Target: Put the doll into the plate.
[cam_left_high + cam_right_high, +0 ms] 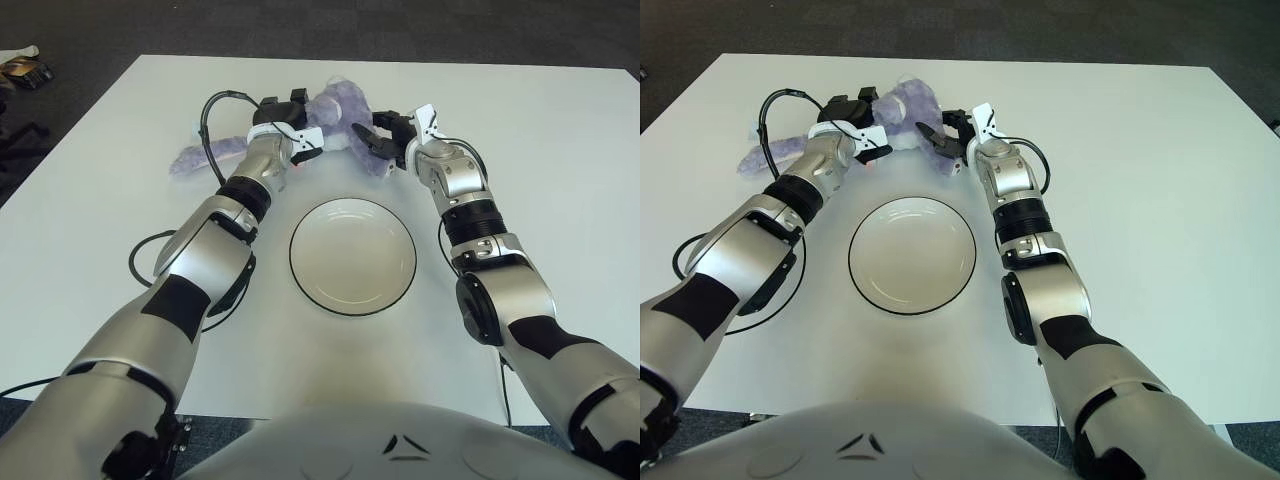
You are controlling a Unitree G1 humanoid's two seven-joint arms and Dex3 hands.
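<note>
Plate (352, 257) lies nearest, at table centre, white with a dark rim, nothing in it; white table (560, 190) bare around it apart from the arms and a black cable (140, 262) looping at about 9 o'clock from the plate.

Beyond, at roughly 12 o'clock from the plate, the purple doll (335, 113) lies flat on the table; long axis runs side to side, pale limbs trailing out toward 9 o'clock, bulkier body toward the right.

Left hand (288, 125) sits against the doll's middle from the near-left side; fingers appear curled onto the plush, though the contact is partly hidden, so grasp is a judgement. Right hand (388, 139) reaches to the doll's right end from 3 o'clock; dark fingers (938, 135) spread by the fabric; cannot tell whether they truly hold it.

Both hands about equally near; doll sits between them, so the lift looks two-handed; path back toward 6 o'clock to the plate is unobstructed; trailing limbs may drag or hang over the rim.
</note>
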